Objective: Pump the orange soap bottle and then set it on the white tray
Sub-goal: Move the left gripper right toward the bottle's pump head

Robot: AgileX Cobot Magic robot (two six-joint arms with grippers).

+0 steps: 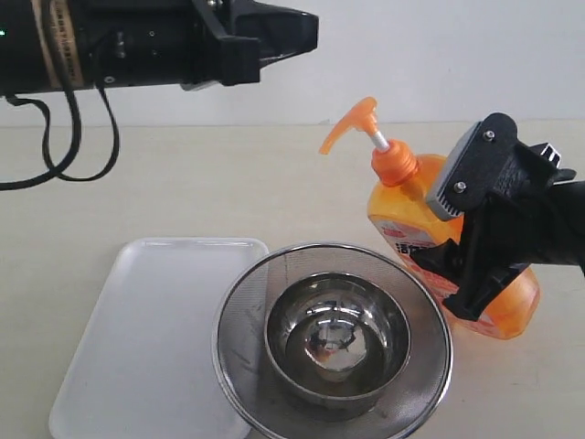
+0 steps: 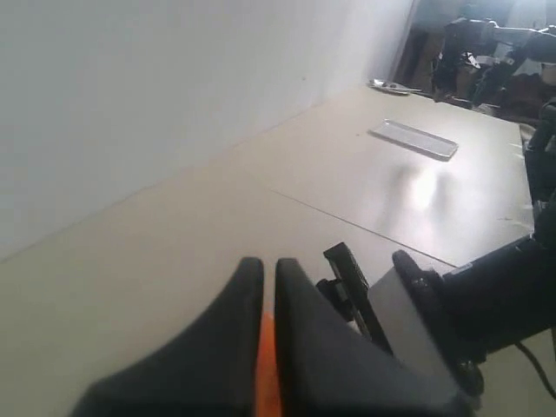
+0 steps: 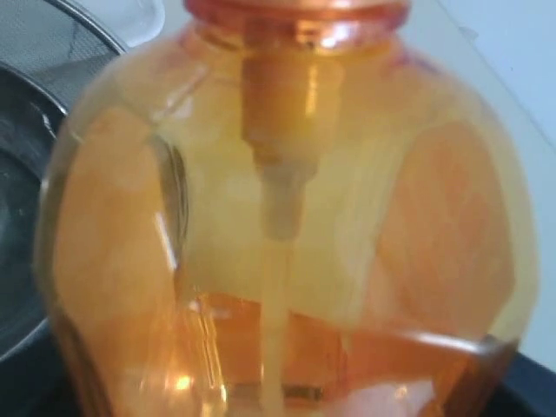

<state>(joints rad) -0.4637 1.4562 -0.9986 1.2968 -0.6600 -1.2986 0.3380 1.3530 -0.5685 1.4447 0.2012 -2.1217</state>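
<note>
The orange soap bottle (image 1: 402, 206) leans left at the right side of the table, its pump head (image 1: 352, 123) raised on the white stem. My right gripper (image 1: 466, 233) is shut on the bottle's body, one finger on each side. The translucent orange bottle (image 3: 287, 217) fills the right wrist view. High at the top of the exterior view my left gripper (image 1: 306, 32) hangs shut, up and to the left of the pump head and apart from it. A strip of orange shows through the slit of my left gripper (image 2: 269, 265). The white tray (image 1: 155, 329) lies at the front left with nothing on its visible part.
A round steel mesh strainer (image 1: 247, 302) holding a steel bowl (image 1: 336, 340) sits front centre, overlapping the tray's right edge and close to the bottle. The strainer's rim (image 3: 35, 52) also shows beside the bottle. Black cables (image 1: 73, 137) hang from the left arm.
</note>
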